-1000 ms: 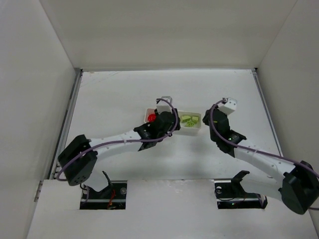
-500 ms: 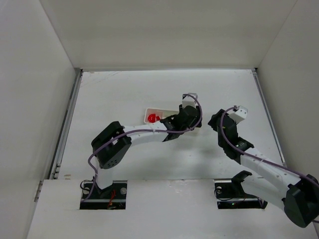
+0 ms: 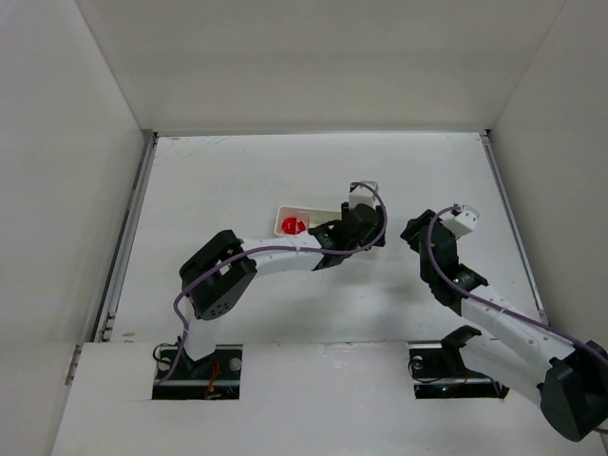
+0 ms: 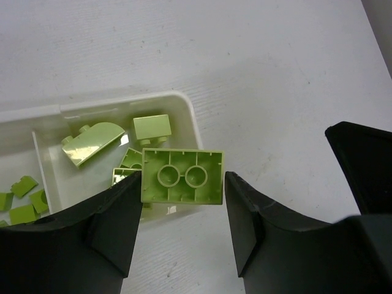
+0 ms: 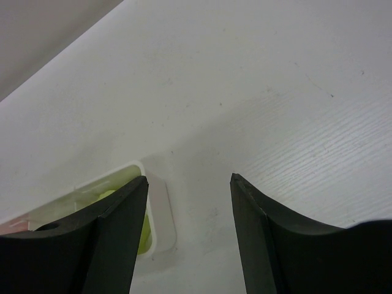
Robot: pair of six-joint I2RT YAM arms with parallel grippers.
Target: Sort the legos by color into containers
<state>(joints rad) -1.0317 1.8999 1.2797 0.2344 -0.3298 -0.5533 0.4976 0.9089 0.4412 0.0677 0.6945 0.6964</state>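
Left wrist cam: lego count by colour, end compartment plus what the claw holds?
Lime-green: 5 showing, 1 brick in the left claw, 4 loose legos in the end compartment; others may be hidden.
Red: 0
Total: 5

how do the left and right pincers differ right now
The left pincer grips a lime-green brick; the right pincer stands open and empty. The left pincer hangs over the tray edge, by other green legos; the right pincer is over bare table beside the tray. Both are black.
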